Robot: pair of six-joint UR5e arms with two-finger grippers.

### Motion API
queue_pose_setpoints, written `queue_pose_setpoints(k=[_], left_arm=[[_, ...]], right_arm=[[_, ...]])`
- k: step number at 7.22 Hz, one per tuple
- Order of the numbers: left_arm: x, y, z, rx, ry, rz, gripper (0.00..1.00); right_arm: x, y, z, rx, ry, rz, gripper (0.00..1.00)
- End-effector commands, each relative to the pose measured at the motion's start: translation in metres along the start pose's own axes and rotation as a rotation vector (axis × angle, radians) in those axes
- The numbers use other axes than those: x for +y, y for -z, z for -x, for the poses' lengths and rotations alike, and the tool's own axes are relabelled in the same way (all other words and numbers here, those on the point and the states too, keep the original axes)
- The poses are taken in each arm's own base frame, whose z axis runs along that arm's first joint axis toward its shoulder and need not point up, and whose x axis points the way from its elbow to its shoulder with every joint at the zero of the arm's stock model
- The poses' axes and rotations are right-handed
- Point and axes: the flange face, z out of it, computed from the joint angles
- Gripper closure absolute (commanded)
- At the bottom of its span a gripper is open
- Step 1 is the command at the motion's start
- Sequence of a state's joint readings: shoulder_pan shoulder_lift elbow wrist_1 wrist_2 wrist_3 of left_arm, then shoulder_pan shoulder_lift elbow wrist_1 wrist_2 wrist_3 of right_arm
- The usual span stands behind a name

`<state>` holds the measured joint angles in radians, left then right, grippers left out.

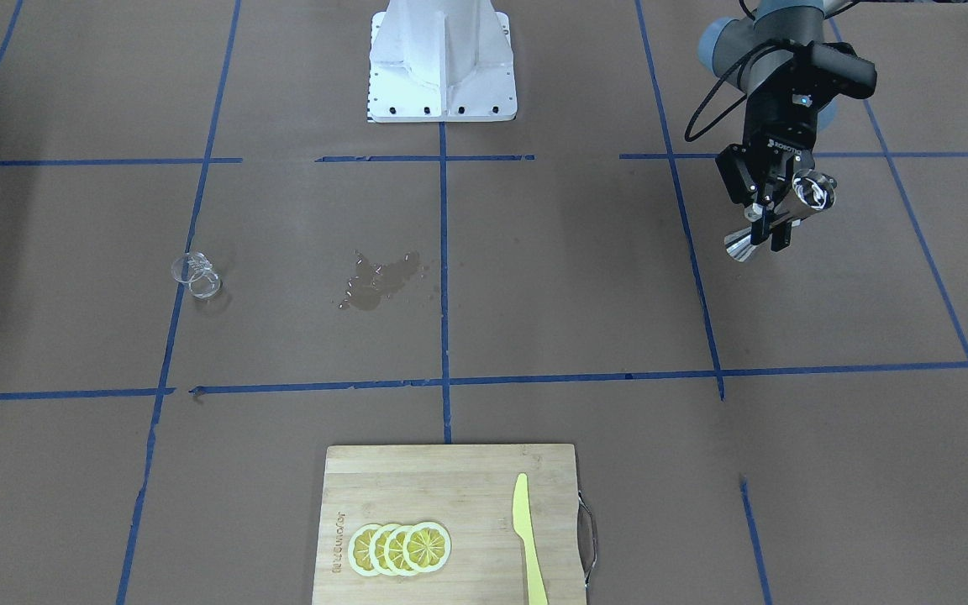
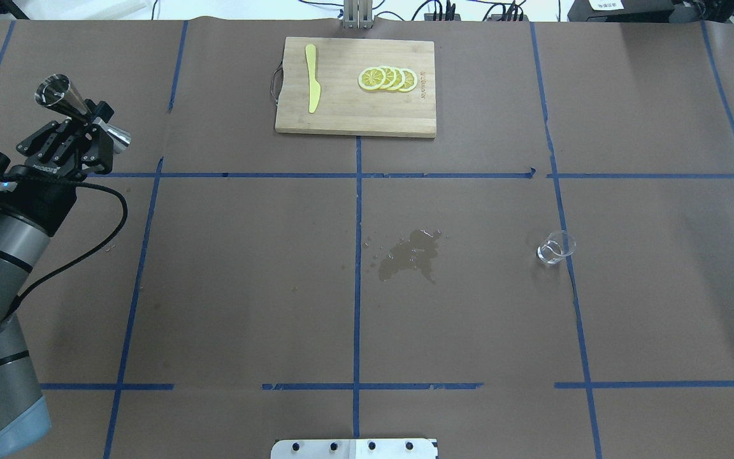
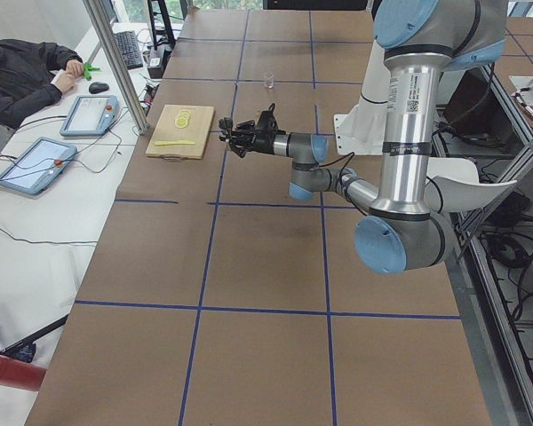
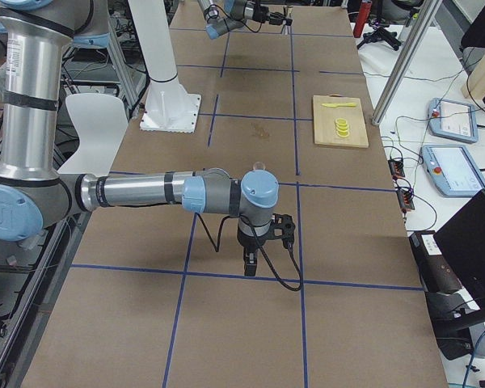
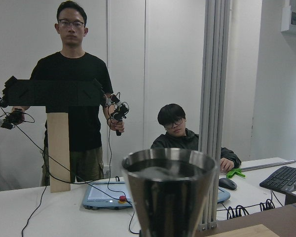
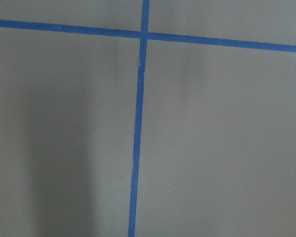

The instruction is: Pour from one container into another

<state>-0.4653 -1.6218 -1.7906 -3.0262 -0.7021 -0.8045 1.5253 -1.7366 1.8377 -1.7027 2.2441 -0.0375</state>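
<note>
A steel double-cone jigger (image 2: pixel 60 94) is held in the air over the table's left side, tilted, with my left gripper (image 2: pixel 94 127) shut on its waist. From the front, that gripper (image 1: pixel 771 223) has the jigger (image 1: pixel 813 192) sticking out on both sides. The left wrist view looks over the jigger's rim (image 5: pixel 170 165). A small clear glass (image 2: pixel 556 247) stands far to the right, also seen as the glass (image 1: pixel 196 275) from the front. My right gripper (image 4: pixel 252 260) shows only in the exterior right view; it is open and empty.
A wet spill (image 2: pixel 408 254) darkens the paper near the table's middle. A wooden cutting board (image 2: pixel 341 118) at the far edge carries a yellow knife (image 2: pixel 311 86) and lemon slices (image 2: pixel 387 78). The right wrist view shows only paper and blue tape.
</note>
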Motion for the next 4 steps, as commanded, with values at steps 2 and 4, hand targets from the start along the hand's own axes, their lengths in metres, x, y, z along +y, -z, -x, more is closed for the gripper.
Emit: queue_pose_setpoints(k=[2,4], left_arm=[[0.031,0.006,0.003,-0.098,-0.098,0.021,1.00],[0.052,0.009,0.031,-0.156,-0.165,0.024,1.00]], right_arm=[[0.000,0.000,0.000,0.000,-0.001,-0.001,0.00],[0.000,0.000,0.000,0.000,-0.001,-0.001,0.00]])
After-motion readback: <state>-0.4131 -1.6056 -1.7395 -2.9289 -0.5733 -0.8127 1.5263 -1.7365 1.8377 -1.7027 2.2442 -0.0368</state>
